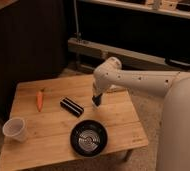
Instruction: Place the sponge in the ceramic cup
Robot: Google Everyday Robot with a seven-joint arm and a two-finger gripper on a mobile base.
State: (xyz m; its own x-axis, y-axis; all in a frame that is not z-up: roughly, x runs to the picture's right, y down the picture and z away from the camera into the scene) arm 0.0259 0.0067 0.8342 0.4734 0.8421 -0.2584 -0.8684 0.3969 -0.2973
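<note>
The white ceramic cup (14,129) stands upright near the table's front left corner. My gripper (96,101) points down over the middle of the wooden table (48,120), just right of a black ribbed bar (72,106) and far right of the cup. It is shut, and a small pale block, the sponge (95,99), shows between its tips, mostly hidden by them. No other sponge lies on the table.
An orange carrot (39,99) lies at the table's left. A round black bowl (88,138) with a pale ringed centre sits near the front edge, below the gripper. A dark wall and low shelf stand behind the table.
</note>
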